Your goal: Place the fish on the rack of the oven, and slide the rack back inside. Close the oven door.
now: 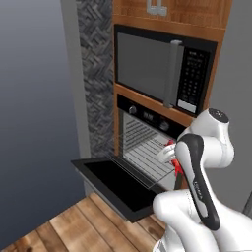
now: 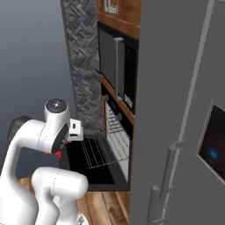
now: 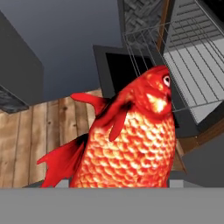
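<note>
The orange-red fish (image 3: 131, 140) looms large in the hand view, head up toward the rack. My gripper (image 1: 171, 156) is shut on the fish, whose red ends (image 1: 171, 143) stick out beside the white hand. The gripper hangs at the right front corner of the rack (image 1: 143, 156), a silvery wire grid pulled partway out of the oven (image 1: 147, 115). The oven door (image 1: 110, 182) lies open and flat below the rack. From the right base view the fish (image 2: 57, 154) peeks under my arm, left of the rack (image 2: 99, 149). The fish hides my fingertips.
A black microwave (image 1: 147, 64) with a vertical handle sits above the oven. A tall grey fridge (image 2: 184, 110) stands right of the oven. Wooden floor (image 1: 64, 226) spreads below the open door, and a patterned grey wall strip (image 1: 96, 74) runs along the oven's left.
</note>
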Robot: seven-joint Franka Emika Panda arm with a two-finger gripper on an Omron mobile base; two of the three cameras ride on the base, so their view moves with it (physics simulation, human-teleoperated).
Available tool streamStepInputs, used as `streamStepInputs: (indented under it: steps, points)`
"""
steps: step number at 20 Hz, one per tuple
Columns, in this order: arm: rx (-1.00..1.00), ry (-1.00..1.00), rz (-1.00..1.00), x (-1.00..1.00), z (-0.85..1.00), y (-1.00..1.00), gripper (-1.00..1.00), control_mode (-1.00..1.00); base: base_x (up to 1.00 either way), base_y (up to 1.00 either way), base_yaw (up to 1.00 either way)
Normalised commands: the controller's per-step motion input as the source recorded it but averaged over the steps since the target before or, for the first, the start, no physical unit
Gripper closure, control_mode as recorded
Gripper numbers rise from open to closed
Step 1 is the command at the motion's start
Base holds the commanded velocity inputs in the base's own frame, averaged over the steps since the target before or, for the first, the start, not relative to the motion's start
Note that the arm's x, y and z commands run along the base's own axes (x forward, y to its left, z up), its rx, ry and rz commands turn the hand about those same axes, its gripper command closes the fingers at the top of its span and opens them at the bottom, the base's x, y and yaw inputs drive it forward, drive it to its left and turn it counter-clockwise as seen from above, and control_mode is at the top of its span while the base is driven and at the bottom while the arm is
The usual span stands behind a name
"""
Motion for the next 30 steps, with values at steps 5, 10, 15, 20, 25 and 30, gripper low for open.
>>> streamStepInputs:
  steps: [5,10,15,20,25,30]
  points:
    - [-0.01,-0.01,-0.02,0.05,-0.04,0.02,1.0,-1.0,0.3,0.09,-0.03]
    - [-0.03,0.0,-0.05,0.07,-0.05,0.1,1.0,-1.0,0.0,0.0,0.0]
    - [-0.12,0.04,-0.08,0.34,-0.19,0.26,1.0,-1.0,0.0,0.0,0.0]
    - [-0.14,0.02,-0.02,0.6,-0.35,-0.04,1.0,-1.0,0.0,0.0,0.0]
    - [-0.14,0.01,0.04,0.57,-0.35,-0.28,1.0,-1.0,0.0,0.0,0.0]
    - [-0.1,0.13,0.07,0.55,-0.12,-0.05,1.0,-1.0,0.0,0.0,0.0]
